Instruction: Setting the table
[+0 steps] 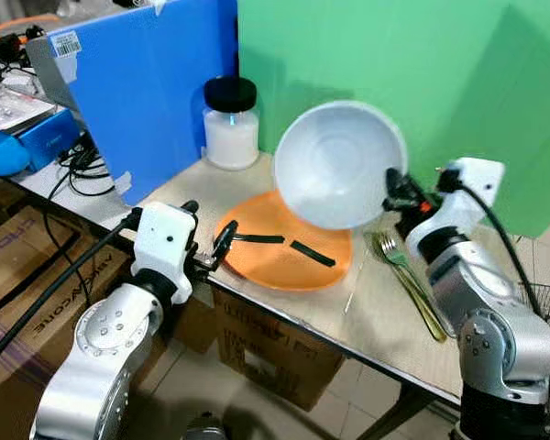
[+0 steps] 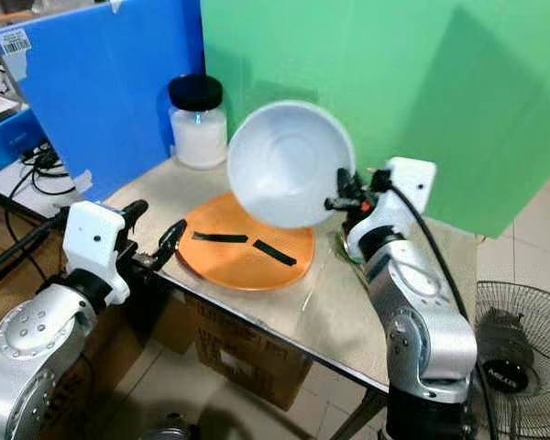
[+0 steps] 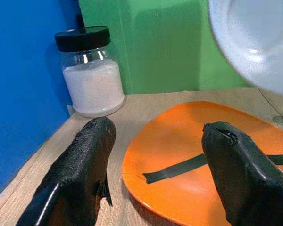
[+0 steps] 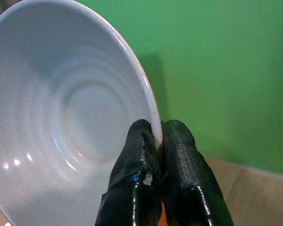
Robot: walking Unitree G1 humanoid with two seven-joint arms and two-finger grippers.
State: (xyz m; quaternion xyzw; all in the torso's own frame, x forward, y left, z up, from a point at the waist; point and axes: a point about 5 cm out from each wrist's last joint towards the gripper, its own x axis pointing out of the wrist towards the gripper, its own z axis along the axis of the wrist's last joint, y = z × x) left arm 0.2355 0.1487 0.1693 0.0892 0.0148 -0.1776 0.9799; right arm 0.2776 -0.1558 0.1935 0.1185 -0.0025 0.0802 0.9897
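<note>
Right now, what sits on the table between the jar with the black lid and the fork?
In the left eye view, the orange plate lies between the jar and the fork, with the white bowl held tilted above it by the right gripper.

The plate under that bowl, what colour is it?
Orange plate with black strips, clearest in the left wrist view.

The white bowl (image 4: 70, 117) looked like glazed ceramic, glossy, with faint concentric ridges and fine speckles. The right gripper (image 4: 158, 141) pinched its rim between black fingers (image 4: 181, 155) of rough, finely textured rubber. The left gripper (image 3: 155, 155) had fingers of the same coarse black skin, frayed at the edges. The orange plate (image 1: 284, 261) was smooth with a soft sheen, likely plastic, crossed by matt black strips (image 1: 312, 253). At its eleven o'clock, the jar (image 1: 231, 124) was clear and shiny with a matt black lid. At three o'clock, a fork (image 1: 405, 275) gleamed like polished metal. The table (image 1: 367, 321) was matt, pale wood-grain. Both arms were brushed silver metal with white plastic housings.
</note>
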